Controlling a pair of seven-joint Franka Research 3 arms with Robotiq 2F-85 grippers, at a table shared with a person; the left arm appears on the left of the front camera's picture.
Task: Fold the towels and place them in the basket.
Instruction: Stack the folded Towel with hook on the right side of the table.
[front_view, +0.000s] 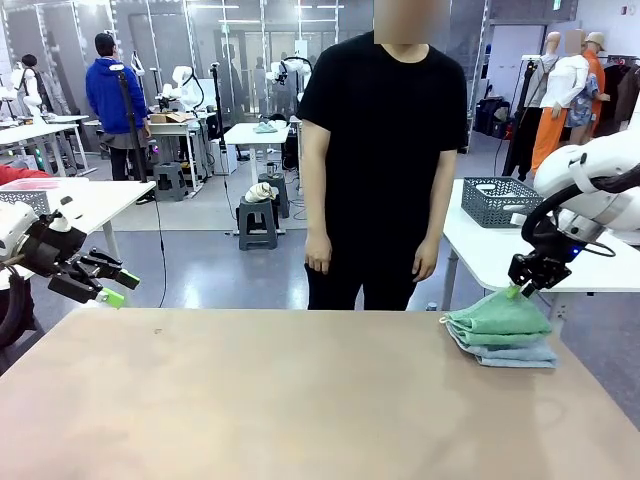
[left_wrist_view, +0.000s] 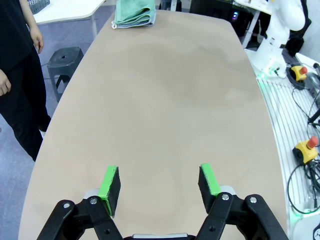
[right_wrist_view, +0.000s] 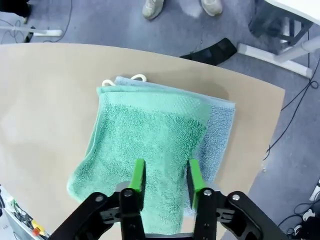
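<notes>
The two towels lie folded in a stack at the table's far right. The mint green towel is on top of the pale blue-grey towel, and white loops show at one corner. My right gripper hangs just over the green towel's near edge, jaws apart, with nothing pinched between them. At the table's left edge my left gripper is open and empty above bare tabletop. The towel stack also shows far off in the left wrist view. The dark grey basket stands on a white side table behind the towels.
A person in black stands at the far side of the table, arms hanging down. A paler mesh basket sits on a white table at far left. The wide tan tabletop stretches between the grippers.
</notes>
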